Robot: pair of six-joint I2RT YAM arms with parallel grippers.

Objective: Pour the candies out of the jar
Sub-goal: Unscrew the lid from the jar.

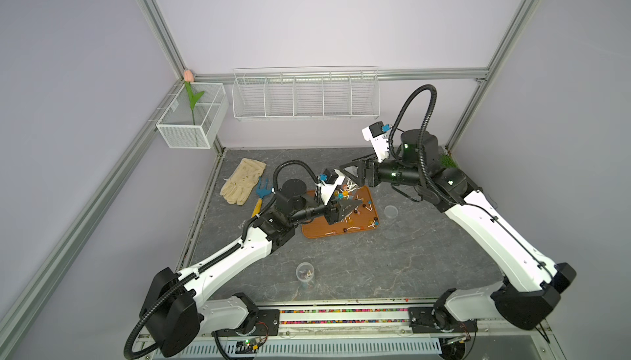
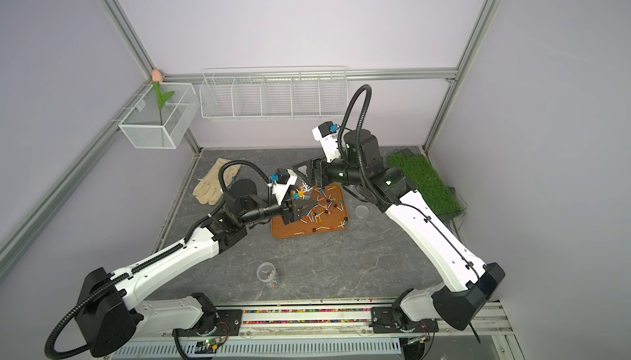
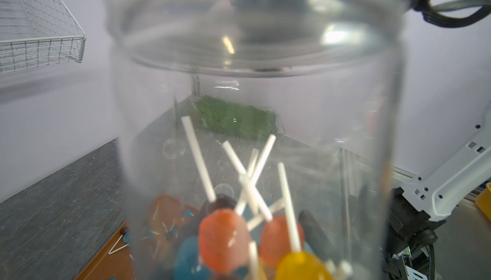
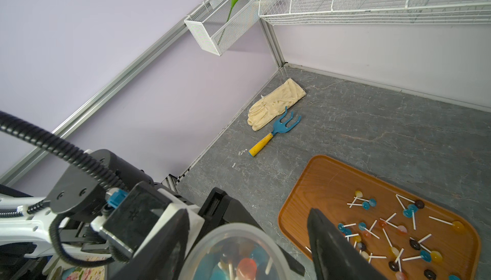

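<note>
In a top view my left gripper (image 1: 341,210) is clamped on the jar (image 1: 346,189), held upright over the tray (image 1: 314,232), with many candies (image 1: 355,228) spilled just beyond its fingers. Left wrist: more candies bunch at the jar's low end, so I'd tip it over and jiggle gently. Right wrist: my right gripper (image 4: 247,212) stands parted around the jar's end, with a gap at one finger, and I'd close it softly.

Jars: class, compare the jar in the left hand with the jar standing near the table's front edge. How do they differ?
The held jar hangs in the air at the tray's edge; the standing jar rests upright on the table. The left hand grips the held jar; nothing touches the standing jar. Both are clear and contain lollipops.
</note>
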